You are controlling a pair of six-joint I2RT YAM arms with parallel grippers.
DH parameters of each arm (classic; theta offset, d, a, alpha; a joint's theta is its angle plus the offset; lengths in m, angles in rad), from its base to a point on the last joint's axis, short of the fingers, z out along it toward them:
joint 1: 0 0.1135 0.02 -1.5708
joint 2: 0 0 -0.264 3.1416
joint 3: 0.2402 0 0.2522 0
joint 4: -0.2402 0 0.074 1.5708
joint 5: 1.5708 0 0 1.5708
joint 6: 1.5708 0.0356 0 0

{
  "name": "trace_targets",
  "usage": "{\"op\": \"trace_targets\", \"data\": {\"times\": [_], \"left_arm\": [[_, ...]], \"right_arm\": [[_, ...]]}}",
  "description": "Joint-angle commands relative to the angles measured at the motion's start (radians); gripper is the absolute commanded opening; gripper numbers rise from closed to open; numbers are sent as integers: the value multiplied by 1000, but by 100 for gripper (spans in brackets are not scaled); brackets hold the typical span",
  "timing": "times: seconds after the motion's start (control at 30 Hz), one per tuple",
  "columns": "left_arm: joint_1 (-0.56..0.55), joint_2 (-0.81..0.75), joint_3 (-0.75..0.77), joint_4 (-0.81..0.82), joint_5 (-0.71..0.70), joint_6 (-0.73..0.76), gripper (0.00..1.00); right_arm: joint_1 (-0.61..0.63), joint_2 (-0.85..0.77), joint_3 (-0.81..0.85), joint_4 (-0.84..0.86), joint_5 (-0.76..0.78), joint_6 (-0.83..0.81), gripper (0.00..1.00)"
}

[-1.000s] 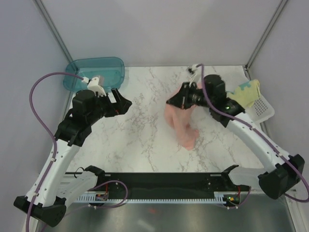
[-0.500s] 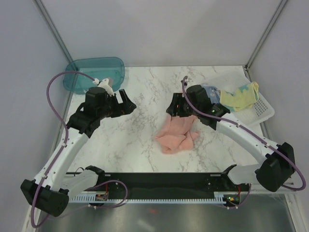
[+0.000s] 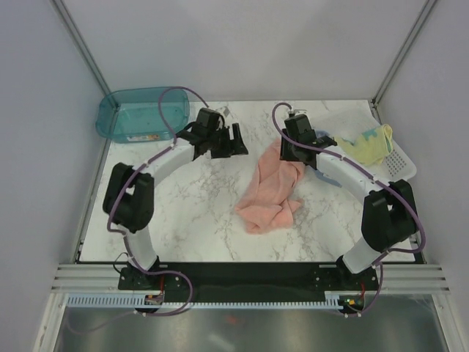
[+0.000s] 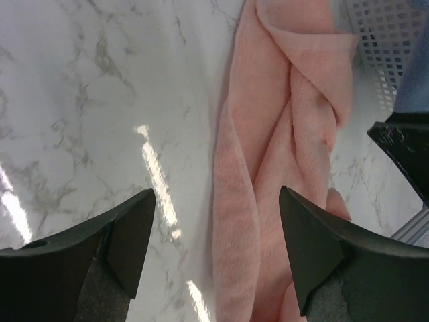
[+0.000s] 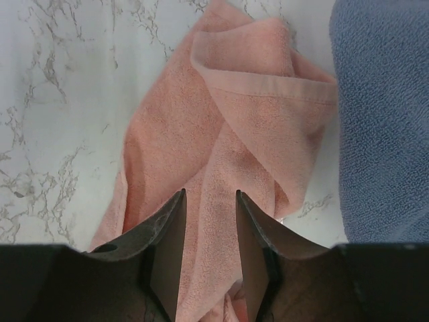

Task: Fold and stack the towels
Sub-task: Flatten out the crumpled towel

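Observation:
The salmon-pink towel point(image 3: 270, 192) lies crumpled and twisted on the marble table, its long end running up toward the back. My left gripper point(image 3: 239, 141) hovers at that upper end from the left, open wide, with a rolled pink fold point(image 4: 236, 221) between its spread fingers point(image 4: 134, 235). Directly above the same end, my right gripper point(image 3: 294, 155) stands open with narrower jaws, a ridge of the pink towel point(image 5: 221, 134) in the gap. A light blue towel point(image 5: 382, 114) lies just to its right. The pale yellow towel point(image 3: 368, 142) rests in the basket.
The white perforated basket point(image 3: 403, 170) stands at the table's right edge, close behind the right arm. At the back left corner a teal plastic bin point(image 3: 139, 114) lies partly off the table. Grey walls enclose the back and sides.
The right gripper opened and the pink towel dropped from hanging to lying on the table. The left arm swung right from beside the bin to the towel's upper end; its gripper's jaws have narrowed.

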Motion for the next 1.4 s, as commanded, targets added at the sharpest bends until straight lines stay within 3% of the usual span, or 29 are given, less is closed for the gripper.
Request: {"op": "trace_targets", "data": {"times": [0.0,0.17,0.47,0.5,0.57,0.6,0.7,1.13,1.23,1.27,1.3,1.37], "left_arm": [[-80,131,126,61,53,-17,81],[-143,326,246,60,45,-29,79],[-164,394,234,58,18,-43,71],[-164,391,228,55,15,-42,67],[-164,380,208,55,7,-34,47],[-164,366,199,51,-1,-34,28],[-155,328,145,40,-33,-39,2],[-131,-57,-281,-2,-220,-108,3],[-132,-118,-335,-17,-199,-158,27],[-131,-143,-347,-23,-199,-166,37],[-131,-187,-361,-29,-208,-172,56],[-131,-243,-366,-46,-243,-181,65]], "right_arm": [[0,-36,28,5,25,-31,43],[1,-82,-11,5,-17,-37,46],[-16,-48,-26,0,149,-80,47],[-14,-41,-23,3,155,-83,47],[-16,-21,-9,-3,161,-90,47],[-14,-18,-5,-6,202,-94,46],[-14,-38,3,-7,294,-130,46],[-12,19,27,2,502,-271,46],[-12,67,50,6,534,-287,46],[-12,77,55,9,549,-290,45],[-14,88,60,14,552,-294,45],[-14,119,78,22,552,-311,45]]}}
